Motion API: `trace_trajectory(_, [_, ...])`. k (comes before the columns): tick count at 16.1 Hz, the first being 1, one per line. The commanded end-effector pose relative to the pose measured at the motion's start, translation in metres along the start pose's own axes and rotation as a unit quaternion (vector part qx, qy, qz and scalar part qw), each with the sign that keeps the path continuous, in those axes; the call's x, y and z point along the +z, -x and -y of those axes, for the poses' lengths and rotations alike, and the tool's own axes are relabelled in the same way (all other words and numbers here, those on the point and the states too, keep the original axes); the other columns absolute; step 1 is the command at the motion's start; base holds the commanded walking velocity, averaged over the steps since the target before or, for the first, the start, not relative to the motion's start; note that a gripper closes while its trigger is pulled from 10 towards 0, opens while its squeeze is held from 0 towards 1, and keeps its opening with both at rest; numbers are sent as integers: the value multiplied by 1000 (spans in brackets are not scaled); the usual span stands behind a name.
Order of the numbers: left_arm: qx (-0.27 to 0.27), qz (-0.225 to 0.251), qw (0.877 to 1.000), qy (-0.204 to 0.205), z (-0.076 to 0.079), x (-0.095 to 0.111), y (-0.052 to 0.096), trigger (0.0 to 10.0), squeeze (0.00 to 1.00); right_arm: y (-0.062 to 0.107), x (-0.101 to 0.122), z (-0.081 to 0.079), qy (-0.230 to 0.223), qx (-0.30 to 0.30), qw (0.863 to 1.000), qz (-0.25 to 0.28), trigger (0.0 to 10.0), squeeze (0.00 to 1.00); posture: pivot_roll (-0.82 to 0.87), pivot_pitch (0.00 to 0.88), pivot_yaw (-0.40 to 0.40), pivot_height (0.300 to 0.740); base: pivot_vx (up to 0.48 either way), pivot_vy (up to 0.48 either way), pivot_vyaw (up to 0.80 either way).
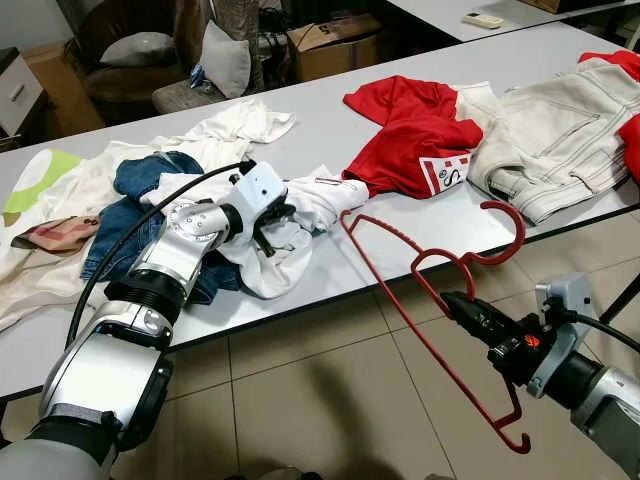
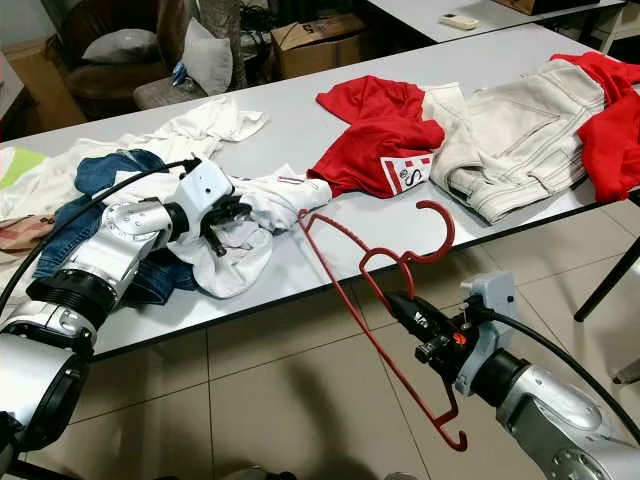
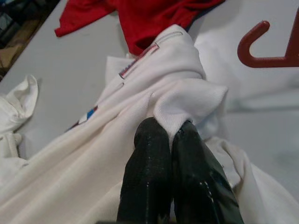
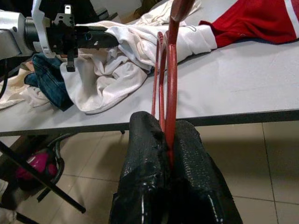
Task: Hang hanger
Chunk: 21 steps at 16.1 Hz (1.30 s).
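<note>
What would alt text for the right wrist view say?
The right gripper clamps a red hanger that reaches toward a grey table. There the left gripper pinches a white garment beside jeans and a red shirt.

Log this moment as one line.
left gripper: shut on white shirt | right gripper: shut on red hanger, one end over table

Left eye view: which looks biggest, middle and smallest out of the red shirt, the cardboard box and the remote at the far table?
1. Red shirt, clearly the largest.
2. Cardboard box, though it sits farther back, so its true size is unsure.
3. Remote, smallest and farthest.
</note>
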<state>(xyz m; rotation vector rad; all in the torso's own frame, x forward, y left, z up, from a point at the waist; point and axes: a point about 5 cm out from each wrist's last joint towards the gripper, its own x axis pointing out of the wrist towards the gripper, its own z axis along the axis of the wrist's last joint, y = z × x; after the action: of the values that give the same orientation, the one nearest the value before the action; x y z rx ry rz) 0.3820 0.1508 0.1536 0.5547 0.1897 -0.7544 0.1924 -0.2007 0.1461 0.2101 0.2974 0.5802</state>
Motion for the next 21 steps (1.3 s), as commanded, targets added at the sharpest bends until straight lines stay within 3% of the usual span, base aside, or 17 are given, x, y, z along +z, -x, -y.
trace_trajectory(1, [2, 0, 1000, 4, -4, 0, 3, 0, 0, 0, 3, -5, 8, 14, 1000, 6, 10000, 0, -192, 30, 184, 740, 0, 0, 0])
trace_trajectory(3, [-2, 4, 1000, 7, -4, 1, 2, 0, 0, 0, 2, -6, 9, 26, 1000, 1, 10000, 0, -193, 29, 185, 740, 0, 0, 0])
trace_trajectory(5, [7, 48, 998, 37, -11, 17, 2, 0, 0, -3, 1, -17, 8, 63, 998, 2, 10000, 0, -188, 23, 183, 740, 0, 0, 0])
trace_trajectory(8, [19, 140, 986, 84, -24, 53, 4, 0, 0, -11, 0, -19, 6, 66, 998, 5, 10000, 0, -183, 18, 181, 740, 0, 0, 0])
trace_trajectory(9, [23, 184, 978, 92, -32, 76, 8, 0, 0, -15, 0, -21, 5, 75, 997, 6, 10000, 0, -177, 15, 180, 740, 0, 0, 0])
trace_trajectory(13, [29, 294, 952, 83, -49, 139, 27, 0, 0, -27, 0, -19, 5, 74, 997, 8, 10000, 0, -168, 7, 174, 740, 0, 0, 0])
trace_trajectory(17, [34, 337, 939, 61, -55, 169, 42, 0, 0, -34, 0, -20, 5, 89, 996, 7, 10000, 0, -153, 0, 164, 740, 0, 0, 0])
trace_trajectory(19, [40, 342, 937, 57, -57, 175, 48, 0, 0, -36, 1, -19, 7, 85, 996, 11, 10000, 0, -150, 0, 165, 740, 0, 0, 0])
trace_trajectory(21, [78, 322, 942, 47, -68, 172, 52, 0, 0, -36, 4, -13, 9, 58, 998, 21, 10000, 0, -152, 0, 169, 740, 0, 0, 0])
